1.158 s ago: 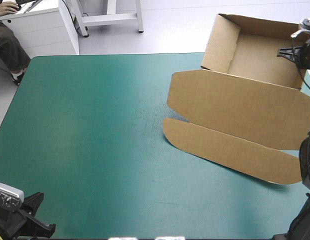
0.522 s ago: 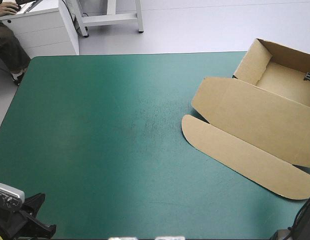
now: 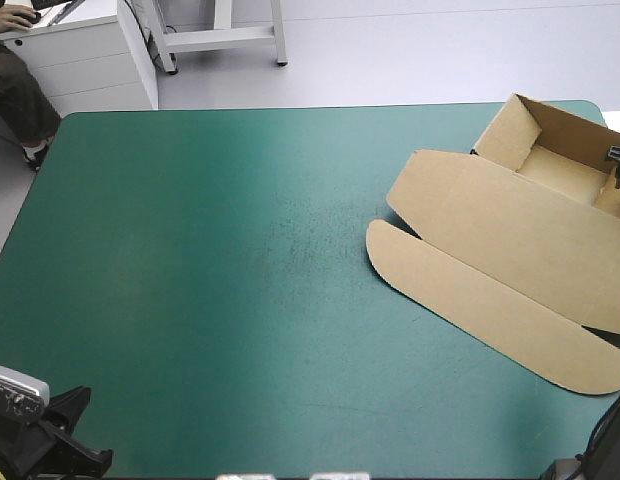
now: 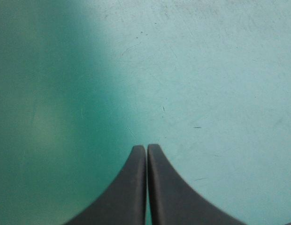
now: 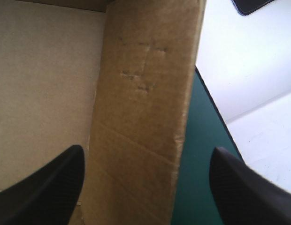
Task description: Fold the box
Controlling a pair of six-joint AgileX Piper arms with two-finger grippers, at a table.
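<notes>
— Left side of the table [image 3: 210, 280] first: what is the left gripper [image 4: 146, 149] doing?

— It hangs over the table's near left corner, above bare teal-green cover [image 4: 206, 70], black fingers pressed into one point, holding nothing.

— And the box [image 3: 520, 245]?

— At the table's far right corner: an open tray [image 3: 555, 170], its lid [image 3: 470, 205] flat toward the table's middle. Light, stiff board, I'd judge. It should bend only at its creases and may skid on the table.

— The right gripper [image 5: 148, 151]?

— At the table's far right edge, fingers spread wide on either side of a raised wall [image 5: 145, 93], not closed on it. I'd pinch that wall's upper edge mid-length, not a loose corner.
</notes>
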